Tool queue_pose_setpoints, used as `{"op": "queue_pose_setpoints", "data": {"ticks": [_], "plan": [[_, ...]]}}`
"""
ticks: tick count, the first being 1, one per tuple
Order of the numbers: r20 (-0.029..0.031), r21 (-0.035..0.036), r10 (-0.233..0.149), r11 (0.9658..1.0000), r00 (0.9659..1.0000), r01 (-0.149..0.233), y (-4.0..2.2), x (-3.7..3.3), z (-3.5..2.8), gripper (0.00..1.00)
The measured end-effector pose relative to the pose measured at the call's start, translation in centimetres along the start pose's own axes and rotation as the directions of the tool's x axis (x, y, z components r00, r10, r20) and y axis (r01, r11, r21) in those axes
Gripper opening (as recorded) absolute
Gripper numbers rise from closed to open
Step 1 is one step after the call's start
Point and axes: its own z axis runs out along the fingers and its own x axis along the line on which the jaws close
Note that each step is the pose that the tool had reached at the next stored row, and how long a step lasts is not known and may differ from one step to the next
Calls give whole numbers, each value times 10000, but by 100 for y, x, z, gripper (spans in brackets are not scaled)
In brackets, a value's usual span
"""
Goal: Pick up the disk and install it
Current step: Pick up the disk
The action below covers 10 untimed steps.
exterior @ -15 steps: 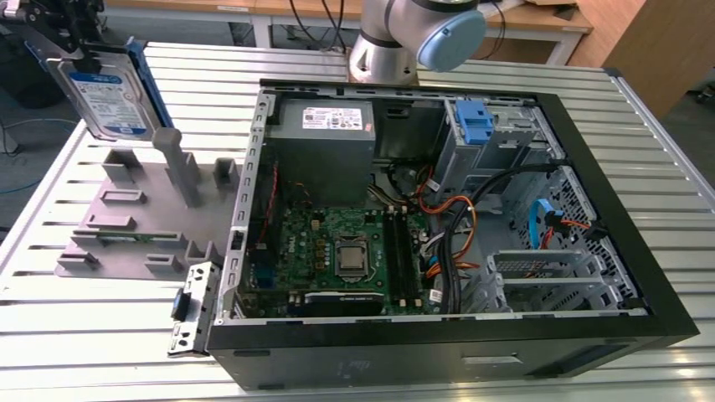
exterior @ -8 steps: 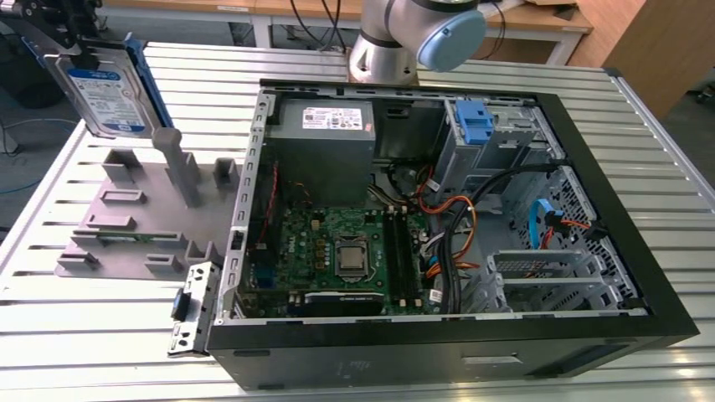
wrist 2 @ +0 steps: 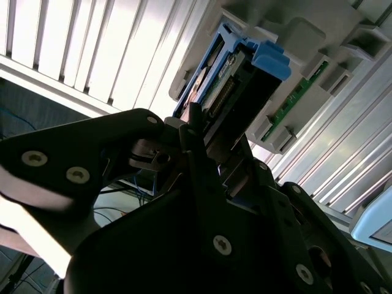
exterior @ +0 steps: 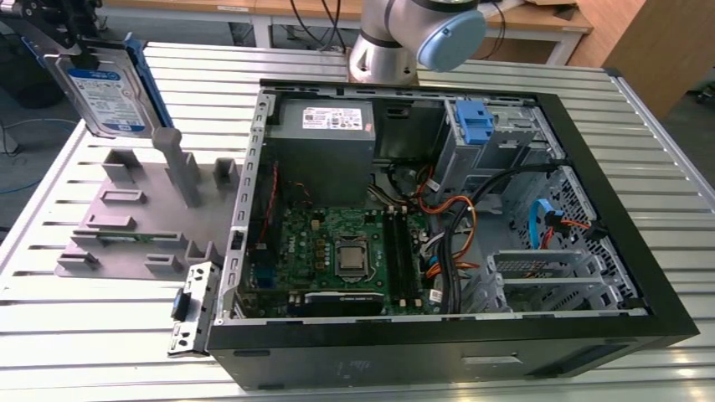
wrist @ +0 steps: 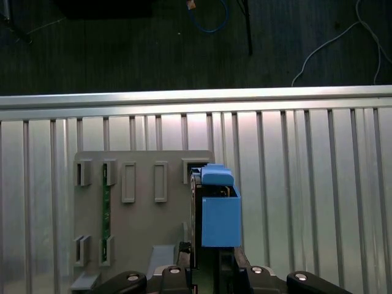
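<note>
My hand (exterior: 80,43) is pinched on the upper end of the disk (exterior: 106,92), which hangs beneath it, long axis near upright, above the grey fixture (exterior: 134,226) on the desk (exterior: 67,335). The open computer case (exterior: 447,358) lies off toward the exterior view's right. That view gives me the label face, while the first wrist view looks straight down the blue rail (wrist: 220,220), edge-on.

Counts, as you see them in the exterior view: one disk (exterior: 109,94), one gripper (exterior: 79,46), one robot arm (exterior: 419,33), one open computer case (exterior: 447,352), one grey power-supply box (exterior: 324,138), one motherboard (exterior: 335,251), one grey fixture block (exterior: 156,211) with one upright post (exterior: 179,172), and one slatted metal table (exterior: 100,335).
</note>
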Motion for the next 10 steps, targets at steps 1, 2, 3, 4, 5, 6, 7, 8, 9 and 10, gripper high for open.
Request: {"op": "queue_pose_setpoints", "data": {"ticks": [1, 2, 3, 4, 5, 6, 7, 8, 9, 10], "plan": [[0, 0, 0, 10000, 10000, 0, 0, 0, 0, 35], [2, 0, 0, 10000, 10000, 0, 0, 0, -1, 35], [2, -2, 0, 10000, 10000, 0, 1, 0, -6, 35], [2, -1, 0, 10000, 10000, 0, 1, 0, -13, 35], [2, -1, -1, 10000, 10000, 1, 0, -1, -24, 35], [2, -2, -1, 10000, 10000, 1, 1, -3, -36, 35], [2, 0, -1, 10000, 10000, 1, 1, -3, -45, 35], [3, 1, -1, 10000, 10000, 1, 2, -3, -52, 35], [4, 2, -1, 10000, 10000, 1, 2, -4, -54, 35], [4, 3, -1, 10000, 10000, 1, 2, -4, -55, 35]]}}
